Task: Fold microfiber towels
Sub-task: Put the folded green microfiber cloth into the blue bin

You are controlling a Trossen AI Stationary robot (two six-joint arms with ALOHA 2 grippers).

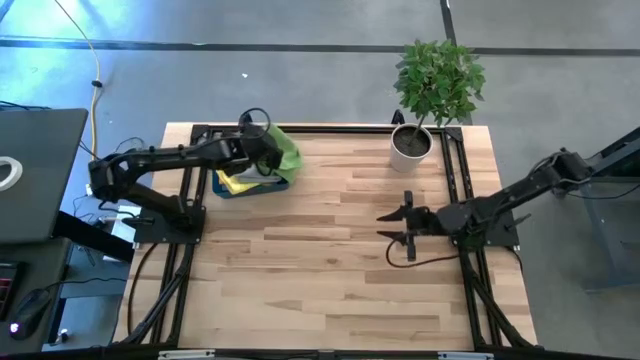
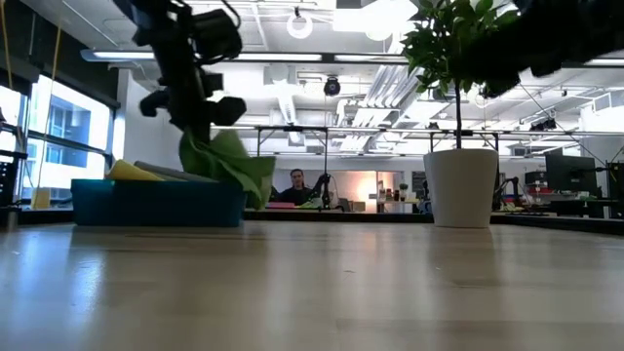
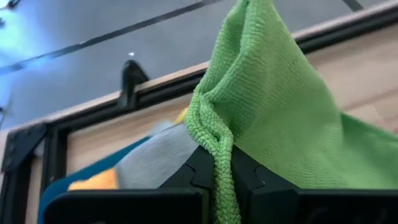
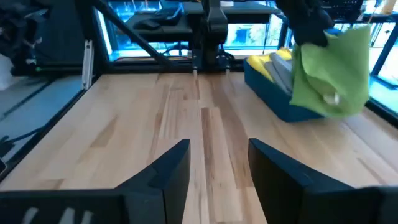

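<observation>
My left gripper (image 1: 262,150) is shut on a bright green microfiber towel (image 1: 286,156) above the dark teal tray (image 1: 232,190) at the table's far left. In the low view the green towel (image 2: 230,162) hangs from that gripper (image 2: 200,125) beside the tray (image 2: 156,203). Yellow (image 4: 277,61), grey (image 3: 155,163) and orange (image 3: 93,180) towels lie stacked in the tray. My right gripper (image 1: 393,227) is open near the table's right side, pointing toward the left, with nothing between its fingers (image 4: 163,171). My left gripper pinches the green towel's hemmed edge (image 3: 219,149), bunched into a fold, between its two fingers (image 3: 194,167). The fingers slant downward from the table's left. The towel hangs slack below the gripper, its lower end (image 2: 255,190) by the tray's right end.
A potted plant in a white pot (image 1: 411,146) stands at the far right of the table. A black frame (image 1: 330,129) runs along the table's far edge and sides. Bare wood (image 1: 320,260) spreads across the middle and near part. A person (image 2: 295,185) sits in the room behind.
</observation>
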